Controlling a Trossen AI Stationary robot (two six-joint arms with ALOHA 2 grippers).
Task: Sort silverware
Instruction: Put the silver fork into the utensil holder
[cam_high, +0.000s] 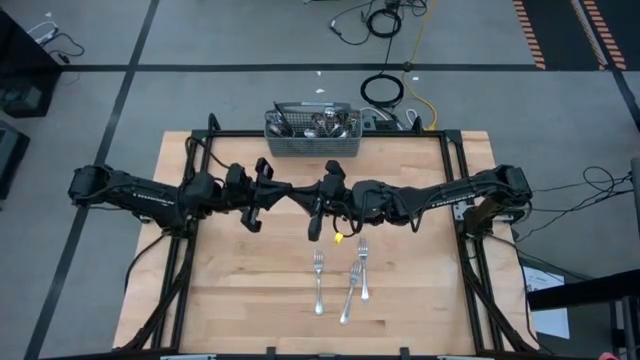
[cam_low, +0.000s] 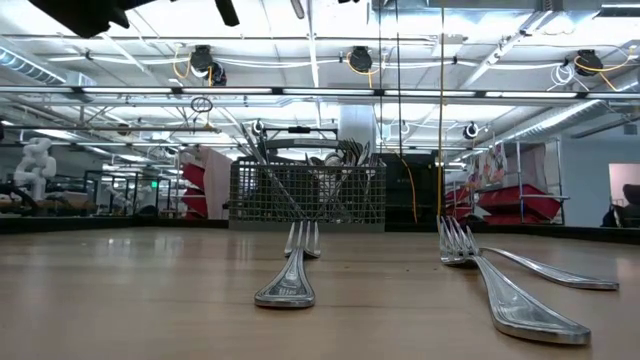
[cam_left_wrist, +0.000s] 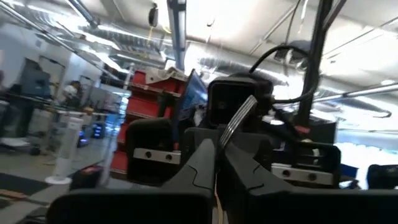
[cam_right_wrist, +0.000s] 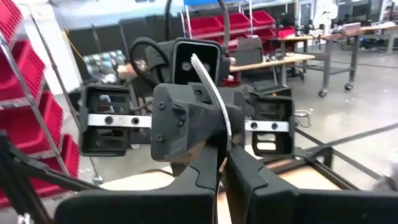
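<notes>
Both arms meet above the middle of the table, fingertips facing each other. My left gripper (cam_high: 285, 193) (cam_left_wrist: 217, 171) and my right gripper (cam_high: 303, 190) (cam_right_wrist: 222, 165) are both shut on one silver fork (cam_left_wrist: 238, 118) (cam_right_wrist: 210, 93), held high above the wood. Three more forks (cam_high: 318, 280) (cam_high: 350, 290) (cam_high: 363, 268) lie flat on the near middle of the table, tines toward the far edge. The remaining silverware (cam_high: 320, 122) stands in the grey wire-mesh basket (cam_high: 312, 145) at the far edge. My left gripper pinches the fork between its two fingertips, just below the tines. It comes from the table's left, slanting a little upward. The fork rises past the fingers with its tines (cam_left_wrist: 244, 107) up, clear of the table. My right gripper pinches the same fork between its two fingertips (cam_right_wrist: 227, 142), coming level from the table's right. The fork curves up away from the fingers (cam_right_wrist: 198, 63), in front of the left gripper's body. Which part of the fork sits in the pinch I cannot tell.
The basket (cam_low: 305, 192) stands at the far middle edge, with cables (cam_high: 385, 90) on the floor behind it. A black frame (cam_high: 455, 150) runs round the table. Bare wood lies to the left (cam_high: 230, 290) and right (cam_high: 430, 290) of the three forks.
</notes>
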